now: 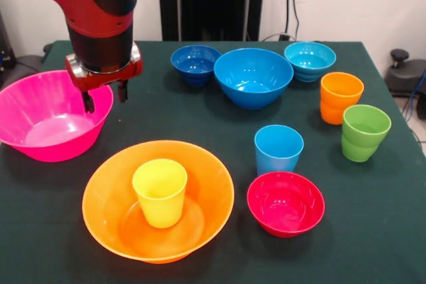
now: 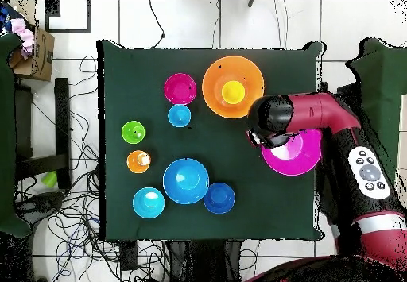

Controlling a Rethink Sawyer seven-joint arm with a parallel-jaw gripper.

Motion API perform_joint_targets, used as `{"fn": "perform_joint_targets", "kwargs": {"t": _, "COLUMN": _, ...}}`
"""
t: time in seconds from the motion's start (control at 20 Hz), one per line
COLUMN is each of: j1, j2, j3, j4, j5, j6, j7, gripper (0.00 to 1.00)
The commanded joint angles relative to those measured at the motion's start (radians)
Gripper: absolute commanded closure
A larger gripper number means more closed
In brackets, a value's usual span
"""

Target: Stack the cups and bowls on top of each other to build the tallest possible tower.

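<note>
A robotics lab: pedestal-mounted arm (image 2: 334, 120), loose floor cables (image 2: 71, 231).

Bright, even overhead light; soft shadows, mild glare on glossy bowls (image 1: 158, 201).

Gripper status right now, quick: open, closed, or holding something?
Gripper: open, holding nothing, its fingers straddling the pink bowl's rim.
</note>
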Motion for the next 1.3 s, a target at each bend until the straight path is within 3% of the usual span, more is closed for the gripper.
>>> {"fn": "perform_joint_targets", "kwargs": {"t": 0.05, "j1": 0.036, "j2": 0.103, "j3": 0.036, "j4": -0.038, "j5": -0.083, "j6": -0.107, "j7": -0.264, "gripper": 0.00}}
{"fn": "perform_joint_targets", "kwargs": {"t": 0.9, "j1": 0.020, "j2": 0.110, "j3": 0.020, "j4": -0.032, "j5": -0.083, "j6": -0.122, "j7": -0.286, "gripper": 0.00}}
{"fn": "perform_joint_targets", "kwargs": {"t": 0.95, "j1": 0.018, "j2": 0.109, "j3": 0.017, "j4": -0.030, "j5": -0.086, "j6": -0.119, "j7": -0.288, "gripper": 1.00}}
{"fn": "perform_joint_targets", "kwargs": {"t": 1.3, "j1": 0.010, "j2": 0.103, "j3": 0.003, "j4": -0.030, "j5": -0.102, "j6": -0.119, "j7": -0.293, "gripper": 1.00}}
